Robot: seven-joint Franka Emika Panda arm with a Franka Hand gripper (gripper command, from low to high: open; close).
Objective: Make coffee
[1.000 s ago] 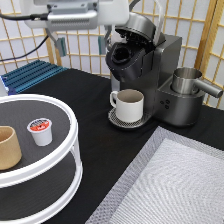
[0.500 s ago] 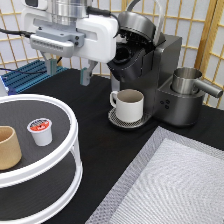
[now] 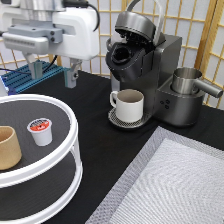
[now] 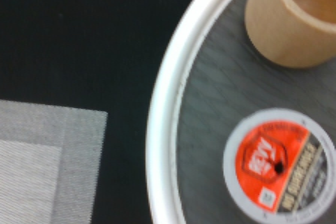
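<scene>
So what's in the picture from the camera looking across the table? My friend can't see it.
The robot's open end effector hangs above a white two-tier tray holding a coffee pod and a tan cup. At the exterior view's right, a white mug sits under an open coffee machine.

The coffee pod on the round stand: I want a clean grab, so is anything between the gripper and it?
Nothing visible. The gripper hangs open above the stand's far edge; the coffee pod sits uncovered on the top tier, with the tan cup beside it but apart.
</scene>
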